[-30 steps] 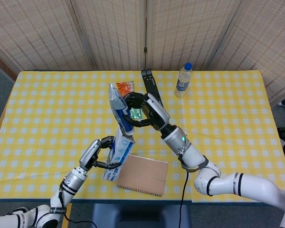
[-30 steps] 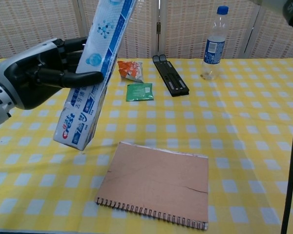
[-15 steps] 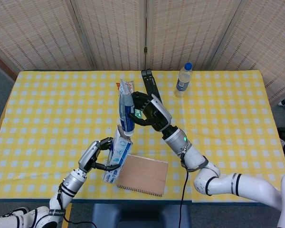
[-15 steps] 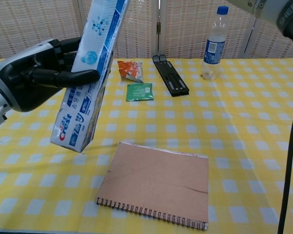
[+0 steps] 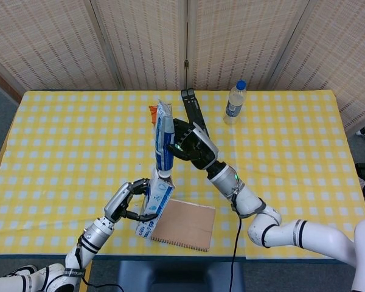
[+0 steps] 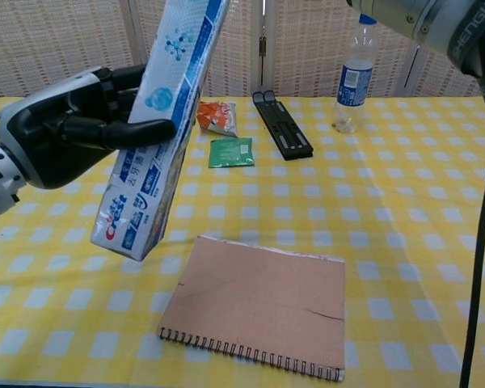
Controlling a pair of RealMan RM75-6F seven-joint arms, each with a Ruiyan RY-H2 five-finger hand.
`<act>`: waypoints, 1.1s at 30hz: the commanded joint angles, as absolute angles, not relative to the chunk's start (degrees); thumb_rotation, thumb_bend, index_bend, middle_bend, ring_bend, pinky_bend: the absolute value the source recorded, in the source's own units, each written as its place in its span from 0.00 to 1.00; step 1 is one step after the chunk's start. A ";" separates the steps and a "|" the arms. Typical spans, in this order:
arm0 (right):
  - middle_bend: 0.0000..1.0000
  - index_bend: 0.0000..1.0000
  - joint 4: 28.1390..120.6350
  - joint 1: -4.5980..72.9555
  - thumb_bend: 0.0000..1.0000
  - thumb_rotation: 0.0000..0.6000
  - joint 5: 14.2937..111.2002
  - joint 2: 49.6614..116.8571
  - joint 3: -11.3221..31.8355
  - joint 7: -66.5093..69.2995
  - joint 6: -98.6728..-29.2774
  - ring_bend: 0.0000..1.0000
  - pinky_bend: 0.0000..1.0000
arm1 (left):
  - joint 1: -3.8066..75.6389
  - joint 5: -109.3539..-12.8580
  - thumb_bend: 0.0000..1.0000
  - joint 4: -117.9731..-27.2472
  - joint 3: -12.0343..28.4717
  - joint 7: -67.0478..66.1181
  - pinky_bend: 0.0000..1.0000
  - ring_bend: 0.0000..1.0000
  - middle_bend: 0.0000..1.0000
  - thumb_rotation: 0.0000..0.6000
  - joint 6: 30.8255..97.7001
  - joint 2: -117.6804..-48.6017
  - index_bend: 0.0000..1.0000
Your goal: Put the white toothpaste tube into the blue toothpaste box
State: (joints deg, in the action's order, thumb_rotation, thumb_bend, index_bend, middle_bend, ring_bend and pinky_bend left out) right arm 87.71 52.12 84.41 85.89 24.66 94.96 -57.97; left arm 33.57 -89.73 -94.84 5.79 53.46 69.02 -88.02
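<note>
Blue-and-white cardboard is the centre of it: the toothpaste box [image 5: 157, 202] is tilted up off the table [image 5: 61, 140] near its front edge, gripped by the left hand [image 5: 126, 204], whose fingers [image 6: 137, 129] wrap across its printed face in the chest view. The white toothpaste tube [image 5: 164, 139] stands nearly upright above it, lower end at or just inside the box's open top, pinched from the right by the right hand [image 5: 191, 145] with fingers curled round its middle. Compared with a second ago the tube has swung from a clear lean to almost vertical and lined up with the box, and the box has shifted a bit nearer and more upright to meet it. So I'd say alignment is basically sorted and what's left is sliding the tube down the length of the box. I can't tell how deep the tip sits, since the overlap hides the opening. The risk looks like the tube catching on a flap or the rim. Nearby: a brown spiral notebook [image 6: 263, 301] just right of the box, a green packet [image 6: 231, 151], an orange packet [image 6: 213, 115], a black folded stand [image 6: 282, 124] and a water bottle [image 6: 352, 77] at the far side.
</note>
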 commanded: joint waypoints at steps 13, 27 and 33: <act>0.50 0.67 87.77 53.56 0.37 1.00 88.66 82.15 21.57 99.28 -58.50 0.52 0.42 | 35.10 -91.41 0.21 -94.03 5.79 58.86 0.62 0.57 0.57 1.00 68.68 -87.15 0.41; 0.48 0.63 86.96 53.88 0.37 1.00 87.50 81.90 19.53 93.52 -59.53 0.51 0.35 | 36.13 -92.26 0.21 -92.66 5.29 62.51 0.62 0.57 0.57 1.00 68.81 -86.42 0.41; 0.37 0.47 87.38 54.63 0.37 1.00 89.72 80.94 18.11 94.59 -59.27 0.40 0.22 | 36.43 -93.04 0.21 -92.24 4.88 63.88 0.63 0.57 0.57 1.00 69.31 -86.03 0.41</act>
